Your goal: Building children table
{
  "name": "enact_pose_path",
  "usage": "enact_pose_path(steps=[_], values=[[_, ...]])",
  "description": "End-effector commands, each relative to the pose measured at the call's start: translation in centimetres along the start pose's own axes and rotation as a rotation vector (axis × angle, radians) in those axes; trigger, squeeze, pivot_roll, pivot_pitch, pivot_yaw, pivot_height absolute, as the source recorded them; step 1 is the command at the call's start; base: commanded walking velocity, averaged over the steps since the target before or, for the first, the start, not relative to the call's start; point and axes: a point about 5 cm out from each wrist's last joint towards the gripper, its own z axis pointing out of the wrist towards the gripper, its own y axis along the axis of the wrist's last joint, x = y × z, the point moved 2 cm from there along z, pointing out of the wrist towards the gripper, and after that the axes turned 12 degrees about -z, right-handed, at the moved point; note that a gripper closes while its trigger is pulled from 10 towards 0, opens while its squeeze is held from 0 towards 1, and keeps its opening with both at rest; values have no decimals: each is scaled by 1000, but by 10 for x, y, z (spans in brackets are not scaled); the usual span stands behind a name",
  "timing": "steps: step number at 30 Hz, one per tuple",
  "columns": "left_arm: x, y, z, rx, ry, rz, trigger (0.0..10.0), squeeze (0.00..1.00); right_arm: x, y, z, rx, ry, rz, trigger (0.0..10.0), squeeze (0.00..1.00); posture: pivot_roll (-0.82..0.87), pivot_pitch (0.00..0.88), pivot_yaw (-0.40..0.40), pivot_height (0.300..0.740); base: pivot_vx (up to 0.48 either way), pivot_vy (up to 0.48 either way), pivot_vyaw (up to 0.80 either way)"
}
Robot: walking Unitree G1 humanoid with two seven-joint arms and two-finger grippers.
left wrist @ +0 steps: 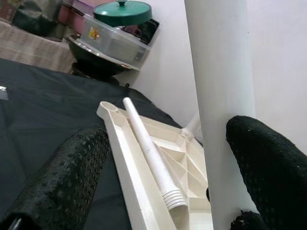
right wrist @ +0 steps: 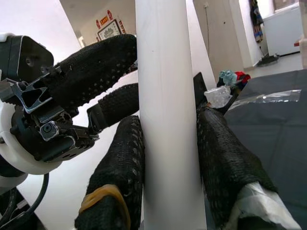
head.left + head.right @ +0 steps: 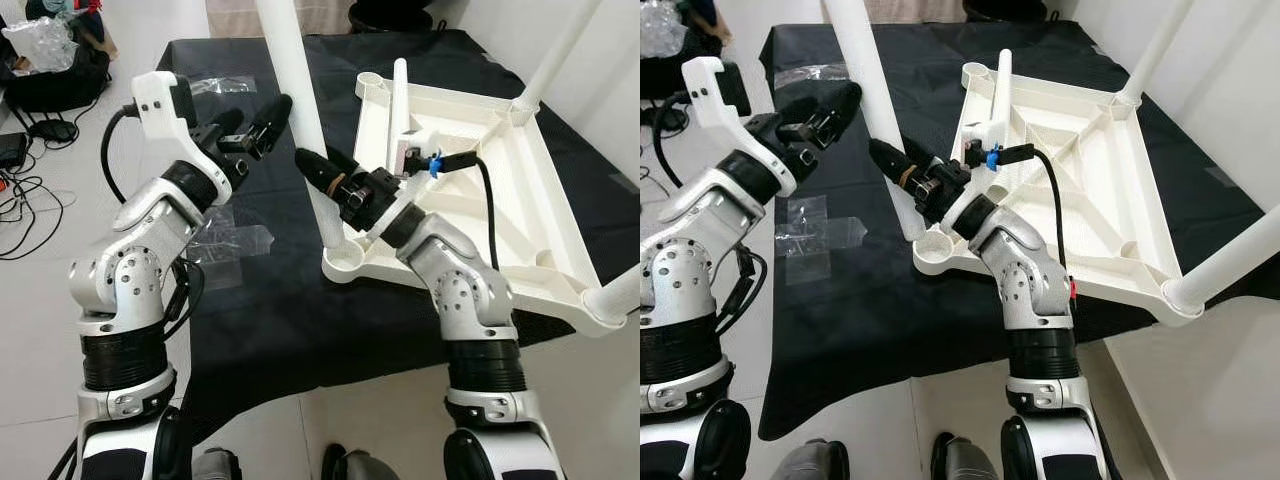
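- We see the white plastic table top [image 3: 470, 190] lying upside down on the black cloth [image 3: 270, 300], ribs upward, at about 2 o'clock from the robot's feet.
- Held leg [image 3: 300, 110]: white tube held tilted in the air beside the near corner socket [image 3: 343, 258] of the top, at 12 o'clock just ahead.
- Right gripper [image 2: 168, 158]: closed on that leg low down, one black finger each side, touching.
- Left gripper [image 3: 262, 122]: at 11 o'clock, higher up the same leg. Fingers spread; in the wrist view one finger [image 1: 268, 163] lies against the tube, the other stands clear. Not clamped.
- Loose leg [image 3: 399, 95]: lies along the left rim of the top, threaded end visible, at 1 o'clock. Two more legs stand in the right-hand corners.
- Handling, our judgement: hollow plastic, light, stiff, smooth and probably slippery to the rubber fingers. A tall tube gives leverage, so we would grip low near the socket for turning and steady it higher up. The threads could likely cross if it tilts.
- Surface: the cloth is soft and may let the top slide or bunch. Clear plastic bags [image 3: 225, 240] lie at 10 o'clock.
- Room: pale tiled floor [image 3: 40, 300], cables and bags at 9 to 10 o'clock, a wall close on the right.
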Motion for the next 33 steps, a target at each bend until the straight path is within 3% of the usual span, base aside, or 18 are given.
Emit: enact_pose_path(steps=[1,11,26,27,32,33], values=[[-11,-14,6,65,-60,-31,10000,0,23,8,8,-40,112,-21,0,0,23,117,-63,740,0,0,0],[-25,-20,4,106,-144,-47,10000,0,25,1,8,-14,104,-37,0,0,27,122,-62,740,0,0,0],[-18,-13,2,72,-96,-30,10000,0,20,3,9,-15,84,-58,0,0,24,126,-62,740,0,0,0],[-16,-12,3,64,-79,-26,3333,0,21,2,8,-12,88,-58,0,0,24,126,-62,740,0,0,0],[-15,-12,4,60,-68,-22,3333,0,22,1,8,-11,91,-58,0,0,24,126,-62,740,0,0,0],[-14,-11,4,57,-57,-19,0,0,23,1,7,-12,90,-51,0,0,24,126,-63,740,0,0,0]])
